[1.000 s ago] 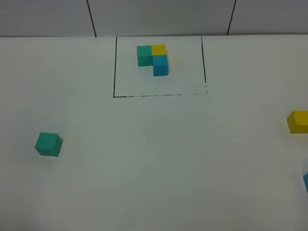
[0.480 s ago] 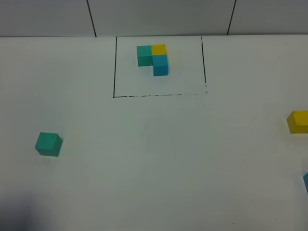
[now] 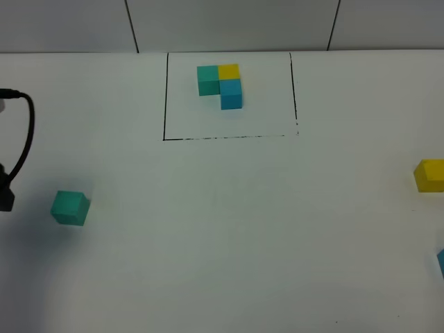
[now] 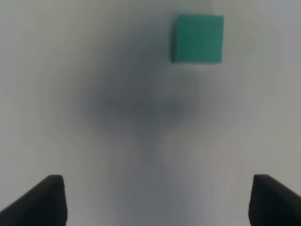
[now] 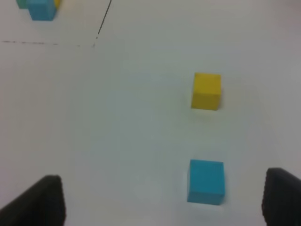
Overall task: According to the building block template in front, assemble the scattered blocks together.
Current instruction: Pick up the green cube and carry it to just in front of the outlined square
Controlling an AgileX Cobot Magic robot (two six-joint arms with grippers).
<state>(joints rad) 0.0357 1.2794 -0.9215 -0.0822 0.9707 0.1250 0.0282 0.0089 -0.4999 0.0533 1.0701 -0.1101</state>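
The building block template (image 3: 220,83), a teal-green, yellow and blue L, sits inside the black drawn rectangle (image 3: 165,104) at the table's far middle. The scattered teal-green cube (image 3: 70,207) lies at the left. The yellow cube (image 3: 430,175) and the blue cube (image 3: 441,262) lie at the right edge. In the left wrist view my left gripper (image 4: 157,202) is open and empty, with the teal-green cube (image 4: 197,38) ahead of it, off centre. In the right wrist view my right gripper (image 5: 160,202) is open and empty, short of the blue cube (image 5: 206,181) and yellow cube (image 5: 206,91).
Part of the left arm with a black cable (image 3: 24,139) shows at the left edge of the high view, left of the teal-green cube. The white table (image 3: 229,229) ends at a grey panelled wall (image 3: 229,24) behind the rectangle. A corner of the template (image 5: 40,8) shows in the right wrist view.
The left arm and its cable have come into the high view at the left edge, casting a shadow near the teal-green cube. No cube has moved.
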